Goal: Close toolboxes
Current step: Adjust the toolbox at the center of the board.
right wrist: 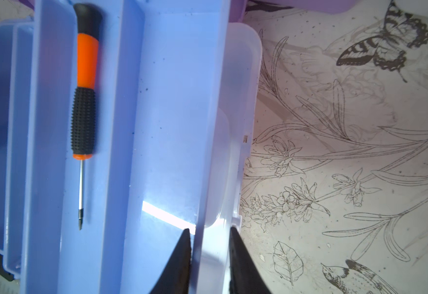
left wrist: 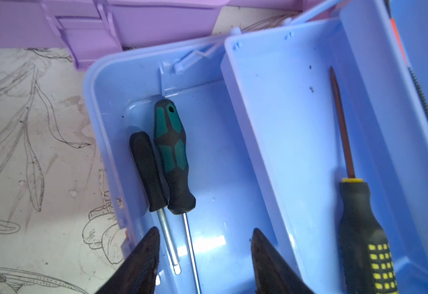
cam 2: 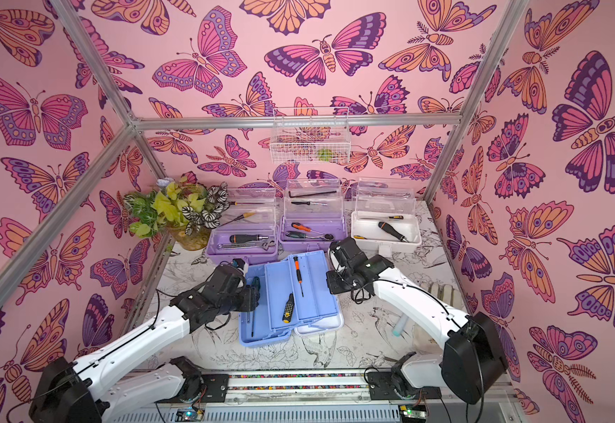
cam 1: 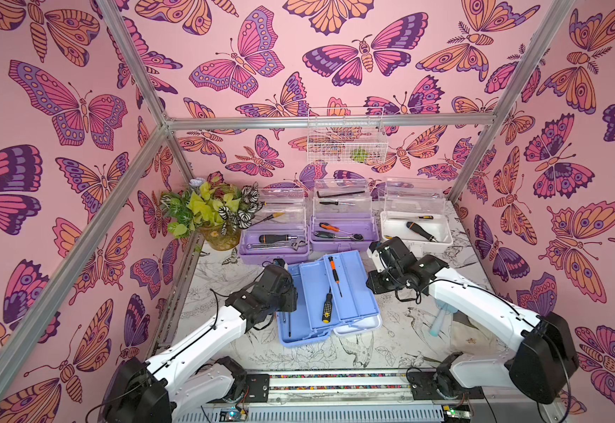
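**Four boxes, four open lids**

Count them in a top view: four boxes, none shut. Three sit in a row across mid-frame. The left lilac box [cam 1: 262, 256] carries a black driver [cam 1: 276, 238] and a wrench [cam 1: 291, 244]. The middle lilac box [cam 1: 330, 247] has an orange-handled tool [cam 1: 330, 227] and a ratchet [cam 1: 339, 236]. The white box [cam 1: 395, 230], at right, shows a stubby driver [cam 1: 421, 231] and a slim driver [cam 1: 421, 217].

Below them, frame centre, the blue box [cam 1: 353, 289] is fanned open with four tools aboard. There's an orange driver [cam 1: 332, 269] and a yellow driver [cam 1: 327, 305], one per tray. A green driver [left wrist: 172, 152] and a plain driver [left wrist: 146, 173] lie side by side in the base.

Two grippers: the left gripper [left wrist: 204, 233] hangs over that base, jaws moderately wide, gripping nothing. The right gripper [right wrist: 210, 230] is narrow, astride the outer tray wall. Whether it is pinching, I cannot tell.
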Action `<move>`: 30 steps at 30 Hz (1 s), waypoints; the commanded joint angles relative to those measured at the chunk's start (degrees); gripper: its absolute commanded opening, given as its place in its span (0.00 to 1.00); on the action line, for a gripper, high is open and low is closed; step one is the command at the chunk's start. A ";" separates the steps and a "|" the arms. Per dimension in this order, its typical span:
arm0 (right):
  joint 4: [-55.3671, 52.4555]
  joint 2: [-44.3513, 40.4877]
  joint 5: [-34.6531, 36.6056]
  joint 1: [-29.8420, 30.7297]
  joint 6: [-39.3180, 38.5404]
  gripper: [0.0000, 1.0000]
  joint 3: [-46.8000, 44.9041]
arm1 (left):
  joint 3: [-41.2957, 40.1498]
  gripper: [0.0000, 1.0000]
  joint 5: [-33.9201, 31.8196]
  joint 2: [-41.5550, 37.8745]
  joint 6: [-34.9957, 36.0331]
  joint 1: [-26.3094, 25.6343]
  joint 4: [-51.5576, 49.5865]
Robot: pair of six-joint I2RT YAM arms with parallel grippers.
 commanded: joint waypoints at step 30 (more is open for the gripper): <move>-17.57 -5.70 6.74 -5.14 -3.87 0.40 12.14 | 13.49 0.63 5.40 6.71 9.09 7.89 -1.22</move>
